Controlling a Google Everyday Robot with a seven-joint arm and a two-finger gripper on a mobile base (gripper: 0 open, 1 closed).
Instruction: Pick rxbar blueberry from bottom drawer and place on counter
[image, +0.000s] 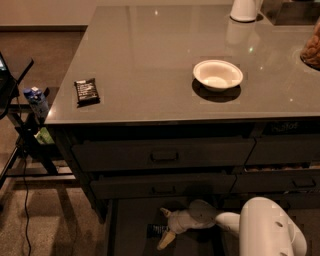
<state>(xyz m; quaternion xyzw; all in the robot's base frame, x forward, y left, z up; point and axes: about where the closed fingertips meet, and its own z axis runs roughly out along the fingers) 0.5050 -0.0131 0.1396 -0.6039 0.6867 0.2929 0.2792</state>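
Note:
The bottom drawer (131, 225) is pulled open below the counter (150, 55). The rxbar blueberry (157, 231) lies on the drawer floor as a small dark bar with pale lettering, partly hidden by the gripper. My gripper (165, 227) reaches into the drawer from the right. One pale finger (165, 240) points down to the front of the bar and the other (165, 213) lies behind it. The fingers stand apart on either side of the bar's right end.
A black-brown wrapped bar (86, 91) lies at the counter's left front edge. A white bowl (218, 74) sits mid-counter, and a white jug base (243, 10) stands at the back. Two closed upper drawers (162, 154) overhang the open one. A blue bottle (36, 101) stands on a rack at left.

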